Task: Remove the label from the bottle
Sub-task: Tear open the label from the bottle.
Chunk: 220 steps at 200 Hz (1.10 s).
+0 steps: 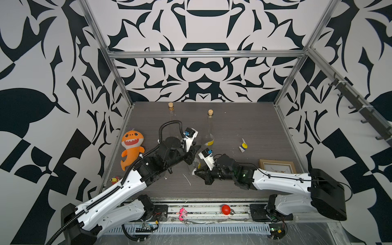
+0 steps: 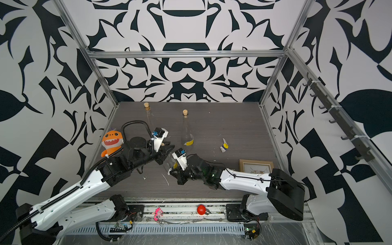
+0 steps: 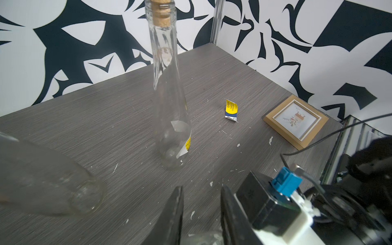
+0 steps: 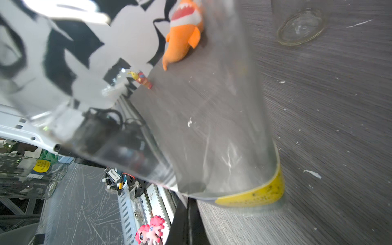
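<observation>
We saw a grey counter [image 1: 254,118] walled by black-and-white patterned panels on its left, back and right edges, open only at the front edge. The task bottle [image 4: 212,127] was near the counter's middle, a little toward the front edge, between the two arms. It was held up off the counter, its long axis tilted, neck higher than base. The left jaws were closed on its glass. The right jaws were pressed together on the loose white edge of its label [image 4: 254,198], a yellow band just above the base.

A plush shark [image 1: 131,146] lay at the left edge, and a picture frame [image 1: 276,166] at the right edge near the front. A far corked bottle [image 1: 171,115] stood near the back edge, and a nearer corked bottle [image 1: 209,131] just behind the arms. The widest open stretch ran along the right half toward the back right corner, and a torn label scrap [image 1: 243,146] lay in it.
</observation>
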Available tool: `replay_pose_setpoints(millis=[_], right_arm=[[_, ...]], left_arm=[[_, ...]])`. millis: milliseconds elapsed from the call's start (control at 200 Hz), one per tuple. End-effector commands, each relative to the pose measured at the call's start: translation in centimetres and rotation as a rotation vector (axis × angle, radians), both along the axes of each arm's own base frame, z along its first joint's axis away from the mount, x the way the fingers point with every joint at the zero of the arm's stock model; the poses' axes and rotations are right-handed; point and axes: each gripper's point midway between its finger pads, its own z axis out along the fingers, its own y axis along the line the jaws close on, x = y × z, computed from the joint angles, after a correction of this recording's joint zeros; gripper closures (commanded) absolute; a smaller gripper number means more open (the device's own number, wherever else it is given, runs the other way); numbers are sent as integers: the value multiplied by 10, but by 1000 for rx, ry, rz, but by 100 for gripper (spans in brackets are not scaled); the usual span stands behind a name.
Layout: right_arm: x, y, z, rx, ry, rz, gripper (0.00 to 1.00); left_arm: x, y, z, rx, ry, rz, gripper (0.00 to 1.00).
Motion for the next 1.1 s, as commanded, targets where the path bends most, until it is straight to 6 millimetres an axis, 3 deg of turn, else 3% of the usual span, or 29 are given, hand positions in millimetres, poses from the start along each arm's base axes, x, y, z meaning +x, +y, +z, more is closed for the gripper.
replay_pose_setpoints(millis=[0, 165, 390, 870, 1095], right_arm=[[0, -5, 6, 3, -1, 19, 100], [-4, -8, 8, 11, 22, 53, 100], [-9, -14, -2, -17, 50, 59, 100], [-19, -42, -15, -66, 101, 75, 100], [-25, -43, -13, -54, 111, 108, 100]], left_arm=[[-2, 6, 2, 52, -42, -38, 100], [-2, 5, -7, 103, -41, -61, 100], [-1, 9, -10, 150, -66, -67, 100], [-1, 0, -21, 207, -30, -117, 100], [1, -3, -22, 241, -52, -102, 100]])
